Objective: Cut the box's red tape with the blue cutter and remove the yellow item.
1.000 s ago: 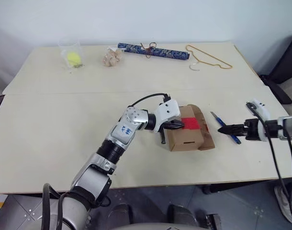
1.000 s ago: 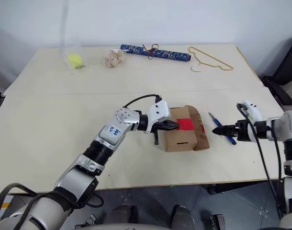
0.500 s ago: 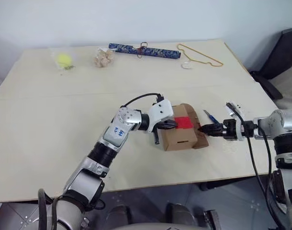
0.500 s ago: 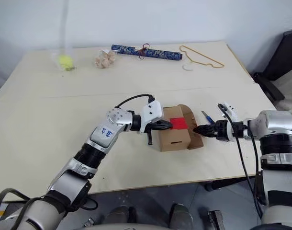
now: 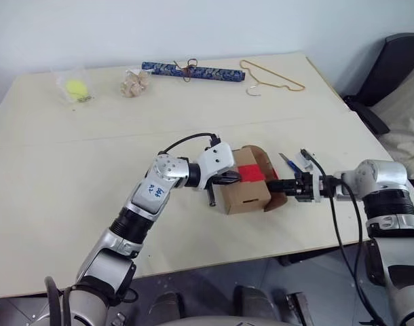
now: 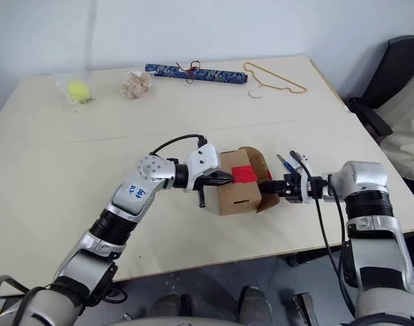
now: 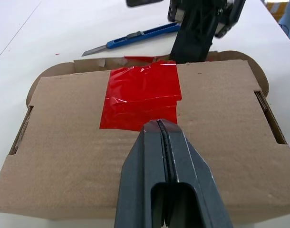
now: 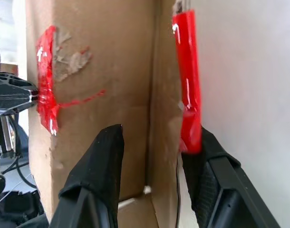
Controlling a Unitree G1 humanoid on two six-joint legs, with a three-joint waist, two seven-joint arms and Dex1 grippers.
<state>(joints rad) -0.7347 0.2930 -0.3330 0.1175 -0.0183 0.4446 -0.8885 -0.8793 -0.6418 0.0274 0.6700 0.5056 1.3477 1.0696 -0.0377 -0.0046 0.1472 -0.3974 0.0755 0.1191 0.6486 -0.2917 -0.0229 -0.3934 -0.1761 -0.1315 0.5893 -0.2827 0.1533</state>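
A pale desk (image 5: 71, 176) fills most of the head views, with the box (image 5: 244, 191) just right of center, its brown lid bearing the red tape (image 5: 254, 173) patch on top. The left claw (image 5: 233, 178) reaches in from the lower left, its fingers pressed fully together, tips resting on the lid at the near edge of the tape. The right claw (image 5: 275, 185) comes in from the right edge of the frame, jaws partly apart and straddling the box's raised side flap (image 8: 161, 85), one finger inside it and one outside against a strip of red tape. The blue cutter (image 5: 286, 161) lies on the desk just right of the box, behind the right claw. Along the top of the frame lie a long dark patterned roll (image 5: 192, 71), a wire hanger (image 5: 271, 76), and a bagged yellow-green ball (image 5: 74, 87) at upper left.
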